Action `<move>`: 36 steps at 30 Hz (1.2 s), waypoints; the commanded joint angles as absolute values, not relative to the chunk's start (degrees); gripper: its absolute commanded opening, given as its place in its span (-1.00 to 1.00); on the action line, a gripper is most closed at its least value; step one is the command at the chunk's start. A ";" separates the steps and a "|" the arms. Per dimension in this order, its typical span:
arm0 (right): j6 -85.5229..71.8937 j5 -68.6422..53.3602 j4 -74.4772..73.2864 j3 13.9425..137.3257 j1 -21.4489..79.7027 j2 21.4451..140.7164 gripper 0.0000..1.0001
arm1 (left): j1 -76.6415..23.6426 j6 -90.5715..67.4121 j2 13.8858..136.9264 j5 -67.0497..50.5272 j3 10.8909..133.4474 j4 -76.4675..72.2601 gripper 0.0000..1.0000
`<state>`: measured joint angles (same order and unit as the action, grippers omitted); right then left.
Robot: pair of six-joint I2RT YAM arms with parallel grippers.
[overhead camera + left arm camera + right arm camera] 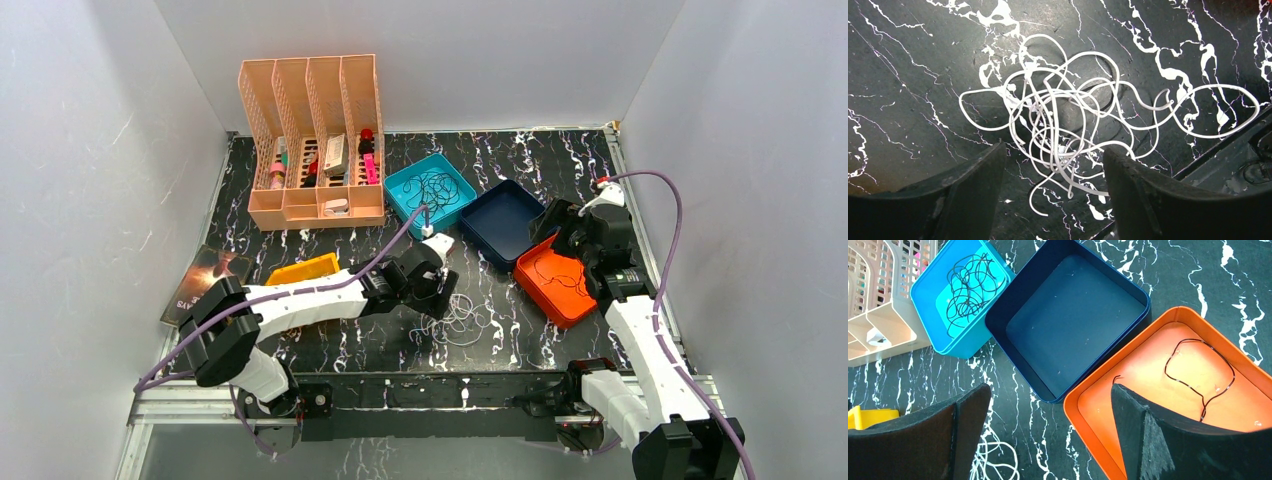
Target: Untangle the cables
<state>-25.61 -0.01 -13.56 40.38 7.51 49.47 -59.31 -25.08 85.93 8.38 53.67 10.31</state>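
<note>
Flat on the black marbled worktop (908,75), centre of the left wrist view: the white cable tangle (1068,135), loops piled thickest in the middle and one long loop trailing toward the right edge. Straight above it, the left gripper (1054,152), fingers (973,190) parted at bottom left and bottom right, straddling the lower part of the knot and clamping nothing. Probably poised there to pick a strand worth pulling. In the overhead view, the same tangle at lower centre, near the arm bases and apart from the trays. Trays apparently serving as drop-off spots, judging by their contents: a bunch of black cables (968,287) in the teal tray (928,305) at upper left of the right wrist view, and a single black cable (1193,340) looped in the orange tray (1148,370) at right. Between them, the dark blue tray (1073,315), bare inside, likely reserved for strands freed from the white knot. Over the meeting corner of blue and orange trays, the right gripper (1048,390), fingers (923,440) spread wide and empty, seemingly parked clear of the left arm's reach. Most of the untangling seemingly yet to do on the white heap.
</note>
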 commanded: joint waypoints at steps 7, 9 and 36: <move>-25.41 0.13 -12.52 41.12 7.36 48.91 0.96 | -59.24 -22.60 88.40 8.80 57.77 10.05 -0.38; -25.40 0.01 -12.57 41.26 7.38 49.03 0.96 | -59.24 -21.94 88.12 9.96 58.52 11.14 -0.54; -21.43 -25.40 -18.28 41.72 15.08 56.08 0.91 | -47.23 -22.28 80.42 9.31 52.87 11.30 -1.00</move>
<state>-21.63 -23.55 -18.55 40.88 11.40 55.61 -47.55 -22.09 83.05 9.89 53.43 11.20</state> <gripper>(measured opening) 0.959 0.011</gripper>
